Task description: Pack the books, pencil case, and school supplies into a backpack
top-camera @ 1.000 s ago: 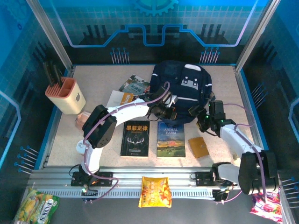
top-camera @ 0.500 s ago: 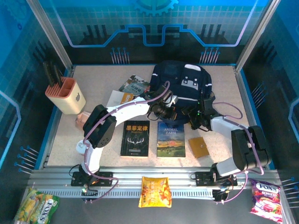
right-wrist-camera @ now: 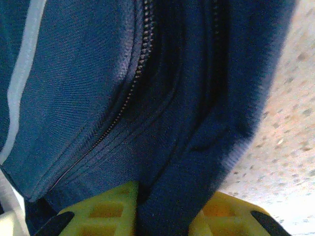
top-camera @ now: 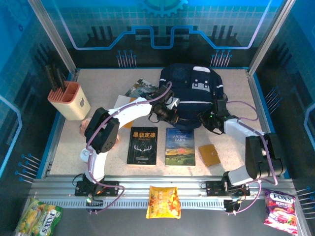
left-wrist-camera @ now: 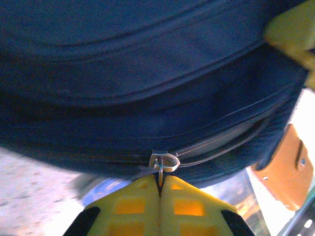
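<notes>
Backpack [top-camera: 189,93] is lying at the far middle of the worktop [top-camera: 106,81]. It is navy and soft-sided, and it is slumping rather than holding a shape. The cloth is bunching into folds, so I am judging that it gives way to any tug unless something is anchoring the other side.

Left tool [left-wrist-camera: 160,181] is pinching tight on the small metal zipper pull [left-wrist-camera: 164,161] at the bag's near-left edge, with the tab caught between the meeting fingers. Right tool [right-wrist-camera: 165,199] is sitting narrow around a thick fold of navy fabric at the near-right edge. The fold is filling the gap between the yellow fingers [right-wrist-camera: 110,206], so I am reading it as held.

Handling, as judged:
- The pull tab is hard, slick and tiny, so it is likely slipping free if drawn off the line of the teeth.
- The woven cloth is grippy and not fragile.
- A seam or fold is offering the best anchor, while the flat panels are giving nothing to pinch.

Black book [top-camera: 141,145] and Animal Farm [top-camera: 180,146] are lying side by side just near of the bag. The green-and-white book [top-camera: 141,89] is lying at the bag's left. All are thin, fairly stiff and lying flush, so an edge or spine is looking like the place to grip. Tan square piece [top-camera: 210,155] is lying right of Animal Farm, thin and light-looking.
</notes>
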Controlling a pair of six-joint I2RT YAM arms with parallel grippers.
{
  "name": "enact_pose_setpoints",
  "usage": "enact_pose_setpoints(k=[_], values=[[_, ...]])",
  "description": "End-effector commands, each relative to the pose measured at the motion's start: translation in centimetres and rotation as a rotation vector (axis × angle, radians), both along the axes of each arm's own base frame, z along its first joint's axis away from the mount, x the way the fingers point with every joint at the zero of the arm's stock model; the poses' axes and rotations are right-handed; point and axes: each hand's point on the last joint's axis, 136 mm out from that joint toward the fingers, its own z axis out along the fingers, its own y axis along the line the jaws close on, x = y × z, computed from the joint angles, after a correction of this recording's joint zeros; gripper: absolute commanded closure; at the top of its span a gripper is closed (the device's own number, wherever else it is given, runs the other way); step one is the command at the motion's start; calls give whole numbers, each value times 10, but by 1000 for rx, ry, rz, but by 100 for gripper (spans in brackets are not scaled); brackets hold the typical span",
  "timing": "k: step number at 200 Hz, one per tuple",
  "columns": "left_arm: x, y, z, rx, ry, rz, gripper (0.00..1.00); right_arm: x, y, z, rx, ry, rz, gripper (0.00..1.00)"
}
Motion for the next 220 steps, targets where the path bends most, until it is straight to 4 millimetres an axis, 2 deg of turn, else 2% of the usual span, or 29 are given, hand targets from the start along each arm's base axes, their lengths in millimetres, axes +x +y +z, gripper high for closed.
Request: enact_pose_setpoints(k=[1,49,104,164,220], values=[[-5,30,12,54,-31,-44,100,8,-34,32,-145,-84,-23,78],[26,57,1,116,-110,-25,100,-1,-56,52,-181,-109,-36,80],[55,56,-12,174,-207,-116,100,-11,-60,55,-160,-106,-29,80],[105,66,-13,152,-276,-96,100,-24,-64,61,-148,-111,6,80],[150,53,-17,87,-341,-65,100,-32,-60,61,-111,-117,89,80]])
